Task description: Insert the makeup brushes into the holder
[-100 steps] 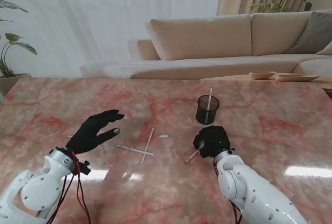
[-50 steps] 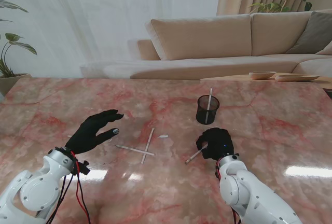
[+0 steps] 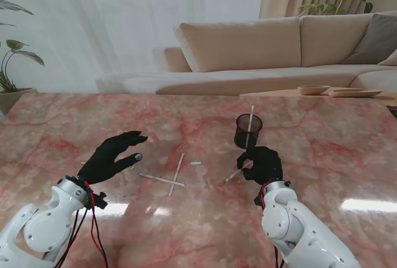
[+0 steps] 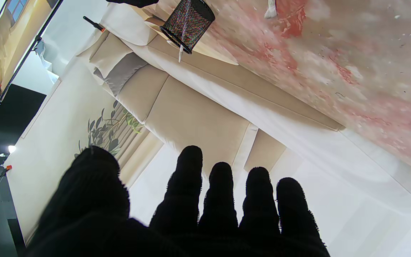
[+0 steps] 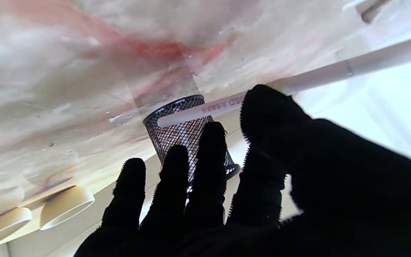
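Our right hand (image 3: 263, 164) was clamped on a white brush (image 3: 236, 174), lifted beside the mesh holder (image 3: 248, 131) at frame centre. Our left hand (image 3: 115, 156) hovered at lower left over the counter (image 3: 74, 125), fingers spread, holding nothing.

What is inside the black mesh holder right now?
One white makeup brush stands in the mesh holder, its top poking above the rim. The brush's lower end and the holder's floor are hidden by the dark mesh wall.
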Robot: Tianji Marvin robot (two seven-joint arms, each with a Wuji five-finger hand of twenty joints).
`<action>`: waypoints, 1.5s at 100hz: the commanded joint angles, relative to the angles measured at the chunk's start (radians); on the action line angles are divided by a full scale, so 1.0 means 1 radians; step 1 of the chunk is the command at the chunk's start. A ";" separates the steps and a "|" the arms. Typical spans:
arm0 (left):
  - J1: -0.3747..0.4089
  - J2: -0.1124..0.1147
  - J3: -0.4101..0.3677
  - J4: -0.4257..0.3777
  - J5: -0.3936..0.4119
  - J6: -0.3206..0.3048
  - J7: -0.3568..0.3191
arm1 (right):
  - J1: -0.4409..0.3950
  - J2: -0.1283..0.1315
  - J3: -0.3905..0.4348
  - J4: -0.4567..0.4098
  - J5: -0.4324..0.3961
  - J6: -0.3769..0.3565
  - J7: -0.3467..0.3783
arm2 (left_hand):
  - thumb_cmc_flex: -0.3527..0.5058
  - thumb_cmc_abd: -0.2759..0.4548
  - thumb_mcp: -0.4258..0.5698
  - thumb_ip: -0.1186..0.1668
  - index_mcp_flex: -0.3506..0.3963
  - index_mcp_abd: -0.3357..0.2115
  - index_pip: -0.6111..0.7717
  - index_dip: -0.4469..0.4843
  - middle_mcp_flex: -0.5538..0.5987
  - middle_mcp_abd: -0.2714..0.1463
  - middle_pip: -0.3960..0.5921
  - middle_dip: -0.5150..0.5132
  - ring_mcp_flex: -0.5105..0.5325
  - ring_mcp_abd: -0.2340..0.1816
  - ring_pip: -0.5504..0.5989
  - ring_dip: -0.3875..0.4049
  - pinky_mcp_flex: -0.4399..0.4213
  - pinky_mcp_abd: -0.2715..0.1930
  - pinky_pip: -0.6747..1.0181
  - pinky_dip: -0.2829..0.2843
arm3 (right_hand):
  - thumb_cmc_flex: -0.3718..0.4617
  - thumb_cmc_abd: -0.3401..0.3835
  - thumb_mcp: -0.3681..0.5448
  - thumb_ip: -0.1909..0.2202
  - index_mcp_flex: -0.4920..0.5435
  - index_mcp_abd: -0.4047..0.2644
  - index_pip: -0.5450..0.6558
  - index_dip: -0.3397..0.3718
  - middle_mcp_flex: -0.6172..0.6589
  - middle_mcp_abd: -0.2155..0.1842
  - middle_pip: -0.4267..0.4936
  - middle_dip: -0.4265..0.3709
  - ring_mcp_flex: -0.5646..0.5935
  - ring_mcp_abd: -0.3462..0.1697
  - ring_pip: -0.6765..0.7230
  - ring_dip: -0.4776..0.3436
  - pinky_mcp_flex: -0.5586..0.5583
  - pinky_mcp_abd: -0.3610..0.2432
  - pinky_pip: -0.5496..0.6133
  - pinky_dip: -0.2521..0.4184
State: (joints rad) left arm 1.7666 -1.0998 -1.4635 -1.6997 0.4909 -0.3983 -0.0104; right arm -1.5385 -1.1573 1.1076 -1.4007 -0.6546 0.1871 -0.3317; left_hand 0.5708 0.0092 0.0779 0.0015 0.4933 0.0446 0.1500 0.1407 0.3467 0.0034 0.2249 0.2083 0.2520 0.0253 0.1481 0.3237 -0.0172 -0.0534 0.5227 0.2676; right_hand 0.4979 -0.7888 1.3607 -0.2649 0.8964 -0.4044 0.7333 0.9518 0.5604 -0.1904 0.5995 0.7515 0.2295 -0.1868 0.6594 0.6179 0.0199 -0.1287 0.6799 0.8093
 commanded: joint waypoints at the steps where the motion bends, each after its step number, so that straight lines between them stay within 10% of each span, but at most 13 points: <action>1: 0.003 -0.001 0.000 0.002 0.002 -0.001 0.001 | -0.017 -0.014 0.014 -0.018 0.019 0.014 0.006 | 0.003 0.000 -0.023 -0.005 0.017 -0.029 0.013 0.007 -0.018 -0.015 -0.024 -0.011 -0.036 -0.045 -0.039 -0.009 0.002 -0.015 -0.033 -0.009 | 0.002 0.028 0.021 0.015 0.082 0.033 0.096 0.079 -0.039 0.006 -0.010 0.003 -0.060 -0.027 -0.007 0.007 -0.031 -0.041 -0.011 0.022; 83: -0.003 0.000 0.006 0.000 0.005 0.004 -0.002 | -0.020 -0.101 0.222 -0.195 0.521 0.027 -0.054 | 0.003 -0.002 -0.021 -0.005 0.016 -0.031 0.012 0.007 -0.019 -0.016 -0.025 -0.011 -0.037 -0.045 -0.039 -0.010 0.002 -0.016 -0.035 -0.010 | 0.029 0.032 -0.002 0.021 0.079 0.051 0.107 0.062 -0.196 0.040 -0.157 -0.190 -0.088 -0.010 -0.269 -0.122 -0.071 -0.055 -0.111 0.060; 150: -0.007 0.005 0.011 -0.002 0.011 0.034 -0.026 | 0.165 -0.155 0.213 -0.031 0.864 0.031 -0.057 | 0.003 -0.002 -0.021 -0.005 0.016 -0.030 0.013 0.007 -0.019 -0.016 -0.024 -0.011 -0.037 -0.044 -0.039 -0.009 0.002 -0.014 -0.041 -0.012 | 0.045 0.027 -0.009 0.025 0.075 0.068 0.118 0.044 -0.240 0.041 -0.185 -0.242 -0.101 -0.013 -0.377 -0.153 -0.107 -0.063 -0.159 0.066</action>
State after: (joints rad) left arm 1.7554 -1.0966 -1.4550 -1.7023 0.4986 -0.3723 -0.0339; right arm -1.3810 -1.2990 1.3225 -1.4523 0.1993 0.2123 -0.3984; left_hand 0.5709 0.0092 0.0779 0.0015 0.4933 0.0445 0.1500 0.1407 0.3467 0.0034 0.2249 0.2083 0.2520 0.0253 0.1480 0.3237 -0.0172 -0.0531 0.5098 0.2672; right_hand 0.5111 -0.7672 1.3581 -0.2643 0.9259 -0.3470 0.7650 0.9574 0.3503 -0.1429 0.4288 0.5270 0.1661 -0.1838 0.2968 0.4928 -0.0710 -0.1395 0.5375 0.8469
